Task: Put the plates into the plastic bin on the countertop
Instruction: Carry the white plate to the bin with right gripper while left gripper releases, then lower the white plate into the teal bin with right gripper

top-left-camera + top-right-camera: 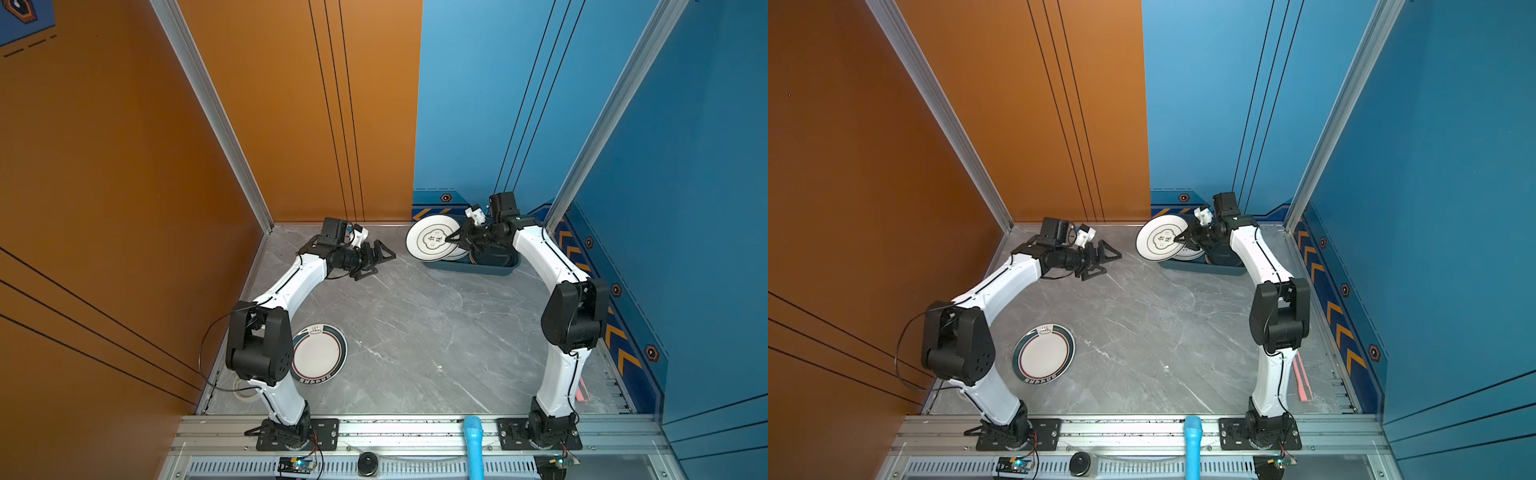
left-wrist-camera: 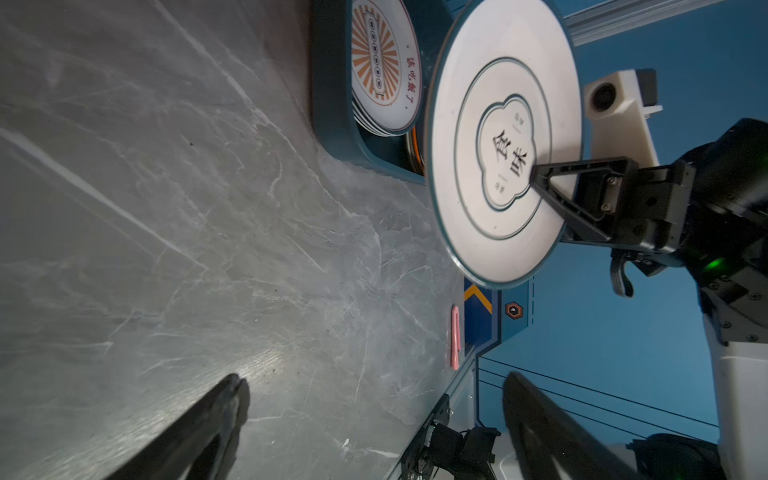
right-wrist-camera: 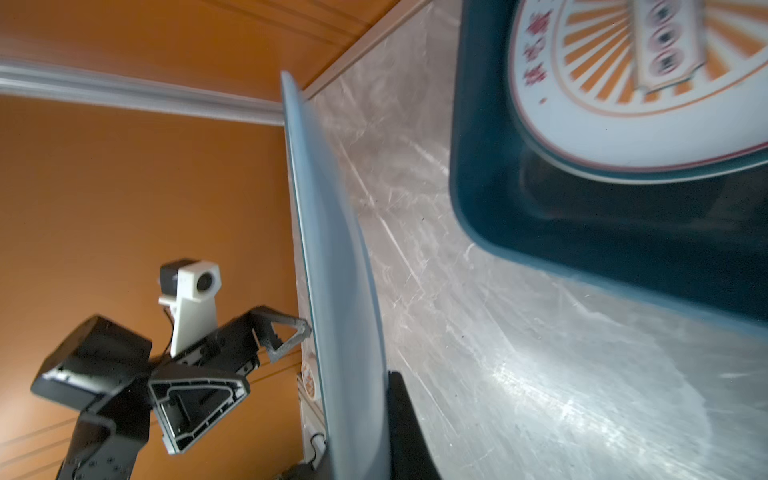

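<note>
Emblem plate (image 1: pixel 430 239) — upright, clamped in right pincer (image 1: pixel 449 240) at bin (image 1: pixel 469 269) | left pincer (image 1: pixel 381 264) — wide, empty, level

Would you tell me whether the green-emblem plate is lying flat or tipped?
Tipped: the right gripper holds the plate nearly on edge near the plastic bin.

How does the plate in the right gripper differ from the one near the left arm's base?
The held plate is lifted and tilted by the plastic bin, clamped in the right gripper; the lying plate rests flat on the countertop. The held plate has thin teal rings around a lobed emblem; the lying plate has a broad dark rim, plain centre. Both are round and pale.
</note>
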Tool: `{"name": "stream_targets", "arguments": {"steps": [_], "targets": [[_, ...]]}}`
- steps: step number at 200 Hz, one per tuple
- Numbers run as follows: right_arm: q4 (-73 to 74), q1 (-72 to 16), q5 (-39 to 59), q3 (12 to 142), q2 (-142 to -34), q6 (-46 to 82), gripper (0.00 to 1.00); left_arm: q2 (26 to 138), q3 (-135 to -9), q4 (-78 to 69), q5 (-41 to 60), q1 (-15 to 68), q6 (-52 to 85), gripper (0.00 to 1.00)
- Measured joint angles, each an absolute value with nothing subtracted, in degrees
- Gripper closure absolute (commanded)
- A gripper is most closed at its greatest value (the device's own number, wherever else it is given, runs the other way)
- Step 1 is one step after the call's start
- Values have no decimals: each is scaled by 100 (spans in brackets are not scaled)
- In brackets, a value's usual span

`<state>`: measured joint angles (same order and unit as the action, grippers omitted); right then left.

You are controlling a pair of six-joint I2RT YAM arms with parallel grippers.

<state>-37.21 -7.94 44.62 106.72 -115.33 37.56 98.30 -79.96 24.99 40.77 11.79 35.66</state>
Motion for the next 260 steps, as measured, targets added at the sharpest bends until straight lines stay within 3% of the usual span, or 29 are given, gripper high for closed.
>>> {"name": "stream_targets", "arguments": {"steps": [80, 208, 260], "targets": [[-3813, -364, 3424, 11904, -13021, 4508, 100, 9341, -7883, 3068, 3146, 537, 3371, 2], [-3841, -106, 3105, 12556, -13889, 5135, 100, 9633, -8211, 3511, 3326, 318, 3192, 2], [-3900, -119, 3044, 12645, -13924, 5234, 75, 9636, -8221, 3559, 3363, 290, 3157, 2]]}}
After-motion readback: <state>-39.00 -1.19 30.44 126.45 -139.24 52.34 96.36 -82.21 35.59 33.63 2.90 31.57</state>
